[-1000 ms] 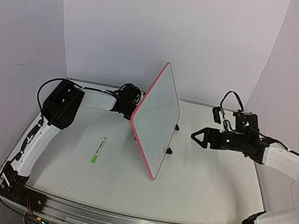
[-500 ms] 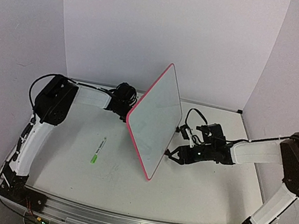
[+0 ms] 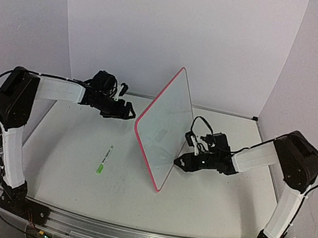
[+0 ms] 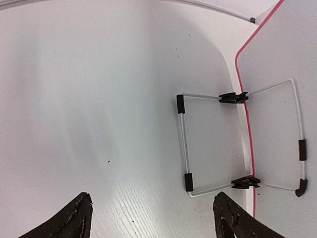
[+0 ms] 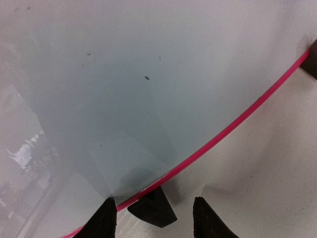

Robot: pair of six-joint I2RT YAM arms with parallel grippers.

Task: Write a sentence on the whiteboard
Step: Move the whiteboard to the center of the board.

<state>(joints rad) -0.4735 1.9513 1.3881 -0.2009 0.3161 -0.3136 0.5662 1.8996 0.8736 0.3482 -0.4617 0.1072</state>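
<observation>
Retreating, left gripper [image 3: 129,112] gapes; right gripper [image 3: 178,161] now straddles whiteboard [image 3: 161,125] rim, grip unclear.

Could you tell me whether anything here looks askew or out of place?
The whiteboard stands turned at a slant to the table's edges, the right claw at its lower rim. The green pen lies loose on the table, in neither claw.

Green marker [image 3: 104,160] on white table [image 3: 213,196]
</observation>
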